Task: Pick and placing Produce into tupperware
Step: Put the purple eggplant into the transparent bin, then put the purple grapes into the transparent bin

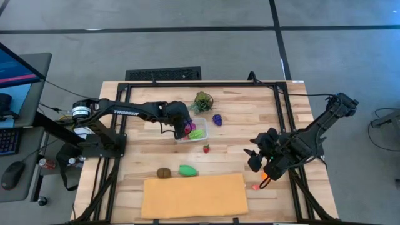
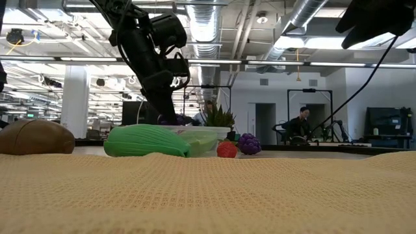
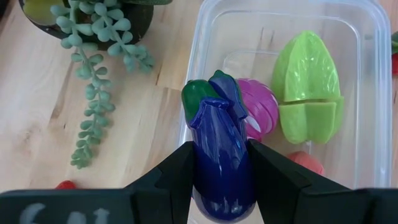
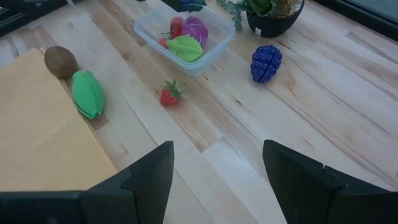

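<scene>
Your left gripper (image 3: 221, 177) is clamped on a blue-purple toy eggplant (image 3: 219, 146), one finger on each flank. The piece's long axis runs straight out from between the fingers, green cap leading. In the left wrist view the eggplant hangs at the left long rim of the tupperware (image 3: 367, 118), with the cap already over the tub's interior; I cannot tell whether the body has cleared the wall.

Inside the tub you have a pink-purple piece (image 3: 264, 112), a light green wedge (image 3: 308, 87) and a red piece (image 3: 305, 163). The free floor is on the side the eggplant is entering, so my judgement is that you can release the piece there once you are sure its body is clear of the wall.

A leafy potted plant (image 1: 202, 100) stands just beside the tub; keep the arm off it.

Your right gripper (image 1: 256, 155) waits well apart to the right, fingers spread and holding nothing.

Produce not yet placed:
- purple grapes (image 1: 217, 119), near the tub
- strawberry (image 1: 205, 148), near the tub
- green piece (image 1: 187, 170) and brown piece (image 1: 164, 172), at the edge of the tan mat (image 1: 194, 197)

The left arm is nearer to all four.
</scene>
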`<act>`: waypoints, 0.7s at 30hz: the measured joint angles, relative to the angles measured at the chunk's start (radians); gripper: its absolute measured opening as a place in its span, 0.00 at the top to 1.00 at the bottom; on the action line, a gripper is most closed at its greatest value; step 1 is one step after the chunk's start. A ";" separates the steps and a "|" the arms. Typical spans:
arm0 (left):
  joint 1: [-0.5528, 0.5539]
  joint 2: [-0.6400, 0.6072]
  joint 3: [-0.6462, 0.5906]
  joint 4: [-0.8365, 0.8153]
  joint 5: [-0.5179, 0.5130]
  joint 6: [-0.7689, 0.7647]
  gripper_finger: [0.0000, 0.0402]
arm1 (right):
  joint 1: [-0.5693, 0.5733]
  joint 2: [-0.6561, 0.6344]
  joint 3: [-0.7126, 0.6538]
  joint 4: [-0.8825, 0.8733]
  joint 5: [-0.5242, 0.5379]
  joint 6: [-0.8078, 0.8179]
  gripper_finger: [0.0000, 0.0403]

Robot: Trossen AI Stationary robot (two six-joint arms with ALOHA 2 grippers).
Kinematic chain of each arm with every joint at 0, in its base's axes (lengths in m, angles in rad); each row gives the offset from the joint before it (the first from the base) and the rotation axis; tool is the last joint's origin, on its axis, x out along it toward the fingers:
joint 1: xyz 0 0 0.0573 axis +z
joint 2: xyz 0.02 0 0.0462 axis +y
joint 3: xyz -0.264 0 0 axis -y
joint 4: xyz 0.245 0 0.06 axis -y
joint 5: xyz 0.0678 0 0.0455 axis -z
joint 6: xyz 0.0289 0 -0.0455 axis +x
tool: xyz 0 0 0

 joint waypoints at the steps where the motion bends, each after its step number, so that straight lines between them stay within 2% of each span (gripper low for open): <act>1: 0.000 0.000 0.000 0.000 0.000 0.000 0.68 | 0.000 0.000 0.000 0.000 0.000 0.000 0.41; 7: 0.000 0.000 0.000 0.000 -0.018 -0.003 0.65 | 0.000 0.000 0.000 0.000 0.000 0.000 0.41; 21: 0.000 0.000 0.000 -0.001 -0.018 -0.008 0.50 | 0.000 0.000 0.000 0.000 0.000 0.000 0.41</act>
